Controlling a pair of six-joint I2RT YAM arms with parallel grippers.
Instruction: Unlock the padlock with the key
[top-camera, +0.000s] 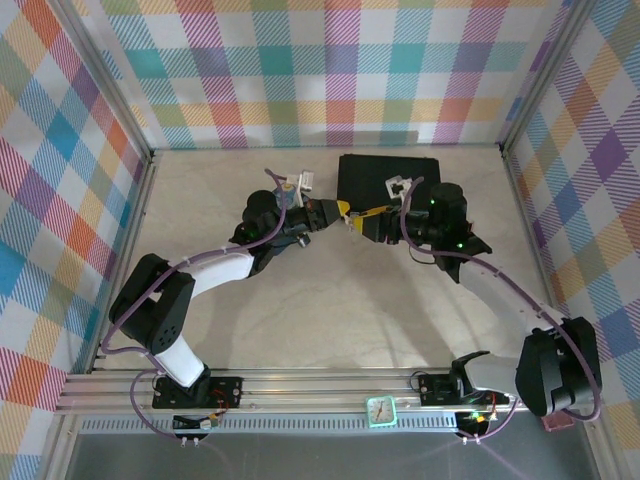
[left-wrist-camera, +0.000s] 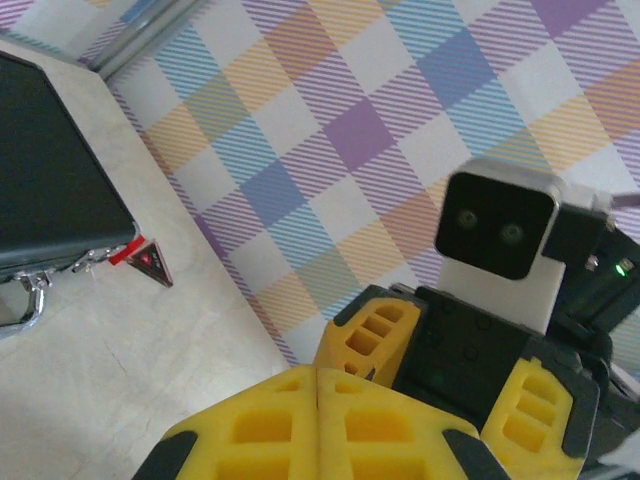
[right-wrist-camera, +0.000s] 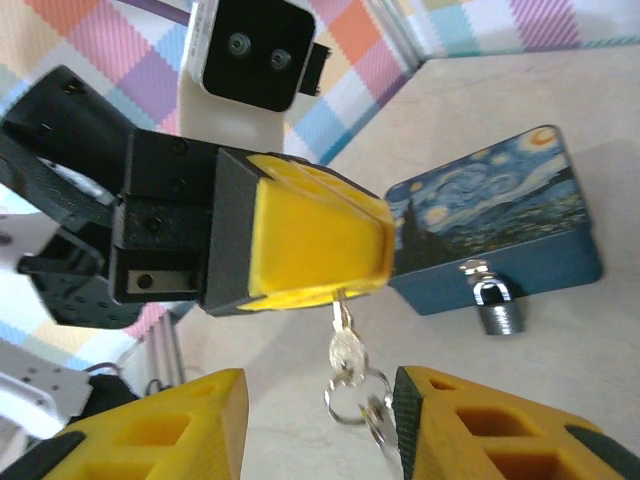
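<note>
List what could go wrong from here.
1. The thin silver key sticks out sideways from the left gripper's shut yellow fingers, pinched by one end; it may slip.
2. The open right gripper flanks the key's wire ring; closing could grab the ring, not the key.
3. The small silvery padlock hangs from the blue starry-night tin's hasp and may swing when prodded.

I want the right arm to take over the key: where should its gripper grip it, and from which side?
Take the key by its exposed head, just above the ring; the blade end is pinched in the shut left gripper. It sticks out sideways, so coming in level from the right looks best, with the open right gripper astride it.
</note>
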